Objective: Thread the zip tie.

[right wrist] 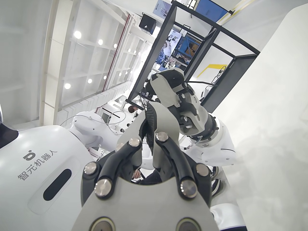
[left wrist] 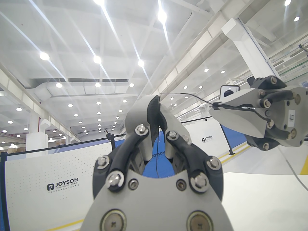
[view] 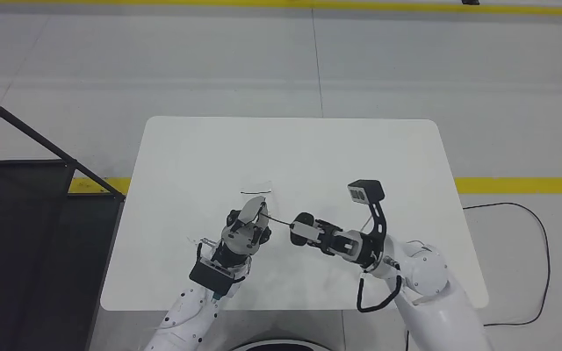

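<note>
Thin black plastic zip tie (view: 277,219) hangs in the air over the near part of the table, stretched between both grippers. Left gripper (view: 256,208) is clamped on one end: in the left wrist view I see the fingertips (left wrist: 154,106) pressed together with the strap running down between them and a thin strand leaving the tip toward the other arm. Right gripper (view: 297,228) is closed on the other end. From the left wrist view its fingertips pinch a small black block on the tie, and more black strap runs back between its fingers. I can't tell whether the strand actually passes through that block. In the right wrist view, the right gripper (right wrist: 150,112) has its ribbed black pads (right wrist: 151,121) together, with the left arm's gripper just beyond its tip. The two grippers face each other tip to tip, near but not touching. Rounded white rectangular table (view: 369,158) is below. A second thin black strip (view: 256,189) lies flat on it just beyond the left gripper, apart from both.
</note>
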Motion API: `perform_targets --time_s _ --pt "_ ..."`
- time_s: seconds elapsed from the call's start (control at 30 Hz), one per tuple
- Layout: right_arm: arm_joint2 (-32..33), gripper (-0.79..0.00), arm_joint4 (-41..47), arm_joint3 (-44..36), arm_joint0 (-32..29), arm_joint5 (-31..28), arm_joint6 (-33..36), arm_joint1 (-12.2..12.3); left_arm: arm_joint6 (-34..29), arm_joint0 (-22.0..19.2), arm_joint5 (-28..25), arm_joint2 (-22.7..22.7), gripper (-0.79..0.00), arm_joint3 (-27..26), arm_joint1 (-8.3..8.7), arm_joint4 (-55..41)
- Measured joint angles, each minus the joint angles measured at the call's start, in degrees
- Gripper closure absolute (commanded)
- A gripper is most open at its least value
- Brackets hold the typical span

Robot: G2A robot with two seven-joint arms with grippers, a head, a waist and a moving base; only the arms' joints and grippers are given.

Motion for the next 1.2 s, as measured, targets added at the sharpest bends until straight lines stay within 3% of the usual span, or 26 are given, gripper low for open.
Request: perform_targets --time_s 1.2 --pt "-0.4 0.000 -0.1 0.2 0.6 1.7 -1.1 0.6 0.0 0.0 0.0 0.0 0.000 0.0 0.00 0.0"
